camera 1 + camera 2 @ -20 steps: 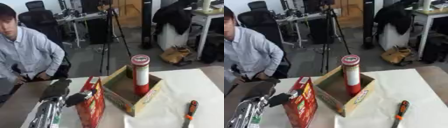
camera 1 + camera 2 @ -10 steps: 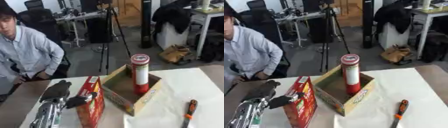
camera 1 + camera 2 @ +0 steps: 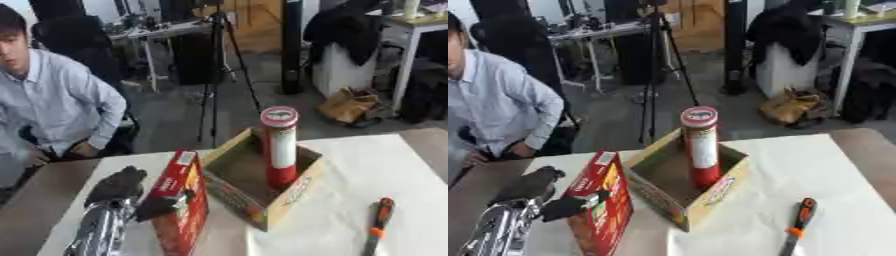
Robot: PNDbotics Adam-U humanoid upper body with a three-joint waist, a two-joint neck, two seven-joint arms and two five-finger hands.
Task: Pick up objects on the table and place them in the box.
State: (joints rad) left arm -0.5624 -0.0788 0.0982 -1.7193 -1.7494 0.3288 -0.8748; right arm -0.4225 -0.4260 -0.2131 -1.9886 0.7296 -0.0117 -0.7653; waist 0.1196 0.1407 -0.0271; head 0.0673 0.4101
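A red carton (image 3: 181, 202) stands upright on the white table cover, just left of the open cardboard box (image 3: 297, 192). My left hand (image 3: 122, 187) comes in from the lower left, open, with one finger against the carton's near face. Inside the box a tall red can with a white lid (image 3: 280, 146) stands upright. An orange and black screwdriver (image 3: 374, 235) lies on the cover at the lower right. My right hand shows in neither view.
A person in a light shirt sits at the table's far left edge, hands off the task's things. A black tripod (image 3: 219, 60) stands beyond the table. Bare brown tabletop (image 3: 31, 205) lies left of the cover.
The whole picture has shifted slightly, so the camera has moved. My left hand still touches the carton in much the same place beside the box.
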